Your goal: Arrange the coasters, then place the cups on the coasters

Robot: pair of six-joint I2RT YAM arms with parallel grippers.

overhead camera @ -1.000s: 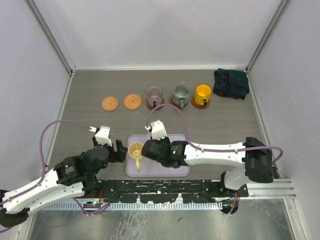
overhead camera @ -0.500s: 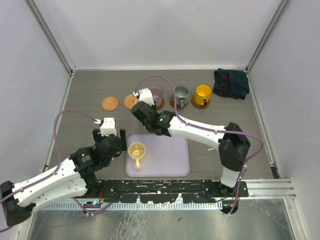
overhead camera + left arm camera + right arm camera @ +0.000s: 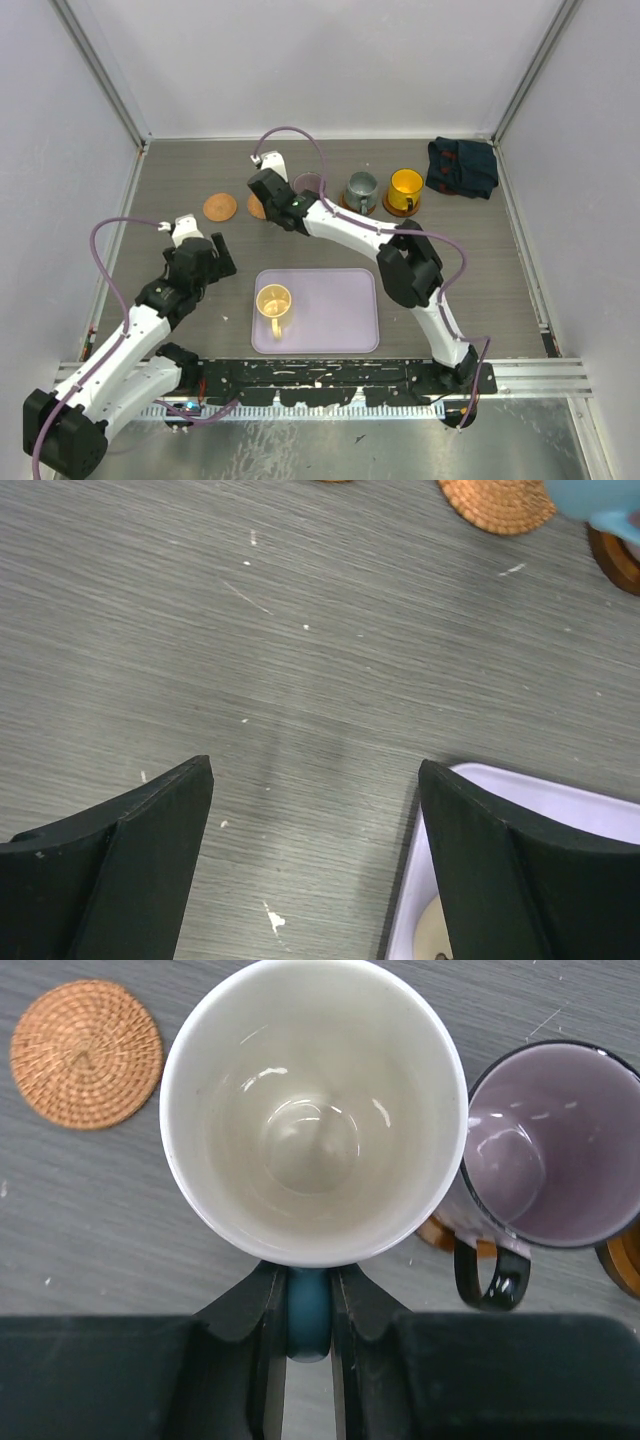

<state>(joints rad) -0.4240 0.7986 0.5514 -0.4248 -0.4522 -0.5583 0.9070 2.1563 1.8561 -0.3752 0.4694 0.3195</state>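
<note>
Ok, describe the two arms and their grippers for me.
The left arm and right arm are built of white tube-like links with black joints. Each trails a thin purple cable that loops off the wrist beside a small white camera block. The left gripper and right gripper have flat, matte black fingers.

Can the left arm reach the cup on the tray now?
Probably yes: the left claw is open and empty, just left of the tray, and nothing stands between it and the cup.
</note>
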